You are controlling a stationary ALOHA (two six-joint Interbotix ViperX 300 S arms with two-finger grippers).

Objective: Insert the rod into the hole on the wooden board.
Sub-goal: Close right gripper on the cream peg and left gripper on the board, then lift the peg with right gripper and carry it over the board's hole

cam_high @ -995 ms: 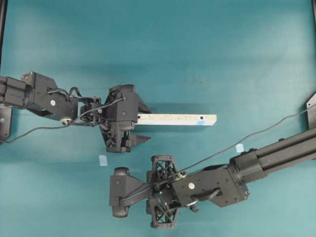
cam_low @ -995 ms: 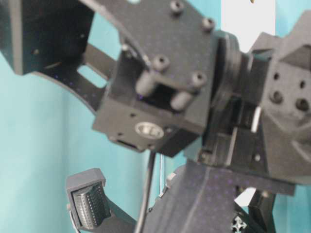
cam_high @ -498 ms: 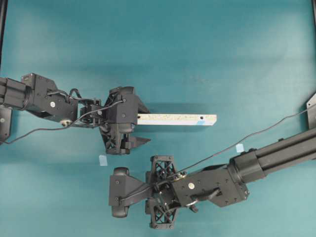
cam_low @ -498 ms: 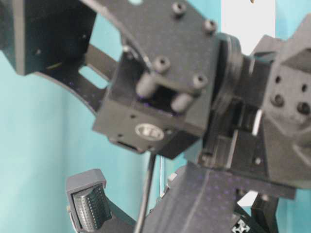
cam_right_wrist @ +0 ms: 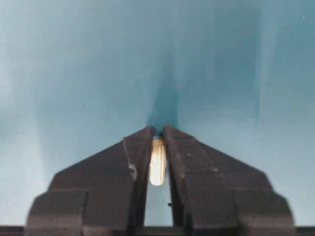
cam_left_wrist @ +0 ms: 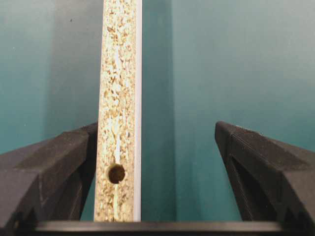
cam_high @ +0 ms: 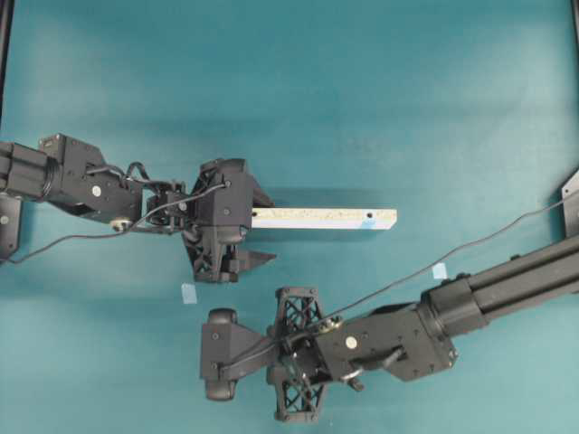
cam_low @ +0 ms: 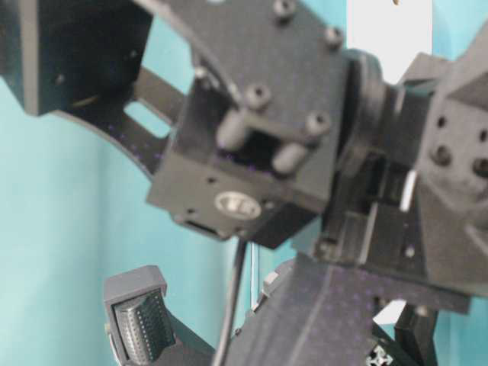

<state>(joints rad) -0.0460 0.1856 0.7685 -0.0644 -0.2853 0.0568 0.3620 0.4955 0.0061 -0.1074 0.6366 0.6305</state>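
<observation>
Now the teal worktop (cam_high: 380, 81) carries the wooden board (cam_high: 324, 218), lying flat across the middle. Both arms stretch low toward the centre. The left end effector (cam_left_wrist: 157, 162) stands spread wide around the board's left end. The right end effector (cam_right_wrist: 157, 135), nearer the front edge, is clenched on the rod (cam_right_wrist: 157, 167). The hole (cam_high: 369, 217) sits near the board's right end.

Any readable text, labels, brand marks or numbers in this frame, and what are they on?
No readable text in any view.
Round plate on the arm housing, table-level view: may carry an emblem, too blurred to read.
Board: only a light-blue mark by its hole, no writing.
Blue tape squares on the table: blank.
Rod in the right gripper: unmarked.
</observation>
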